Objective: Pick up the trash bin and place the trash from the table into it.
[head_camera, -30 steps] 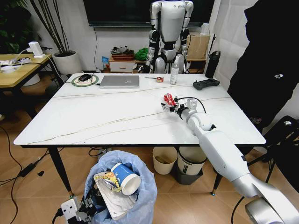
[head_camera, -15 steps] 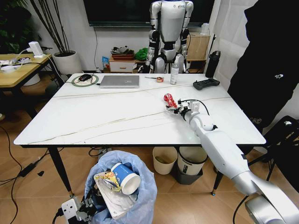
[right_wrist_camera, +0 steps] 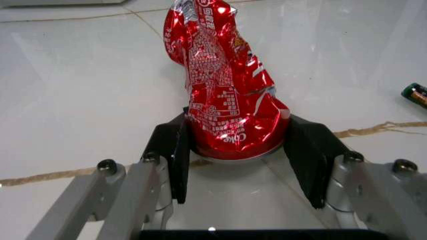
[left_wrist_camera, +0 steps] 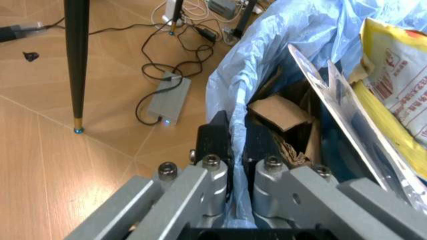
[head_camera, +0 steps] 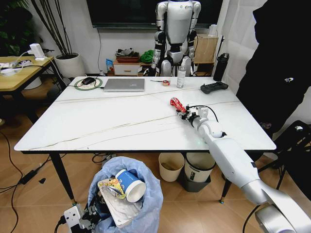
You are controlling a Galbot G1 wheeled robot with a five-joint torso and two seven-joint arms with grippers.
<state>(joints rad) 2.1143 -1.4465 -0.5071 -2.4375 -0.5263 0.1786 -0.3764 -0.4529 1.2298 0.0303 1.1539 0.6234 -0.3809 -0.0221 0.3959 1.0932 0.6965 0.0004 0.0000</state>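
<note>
— One crushed red can (right_wrist_camera: pixel 223 85) is seen on the table (head_camera: pixel 121 121), right of centre; how is it held?

— It is flanked by the right gripper (right_wrist_camera: pixel 233 160), whose black pads touch its crumpled near end.

— And the trash bin (head_camera: pixel 146 194)?

— It is held below the table's near edge, its blue liner pinched tight in the left gripper (left_wrist_camera: pixel 235 150). A paper cup (head_camera: pixel 130 184) and wrappers are seen inside.
</note>
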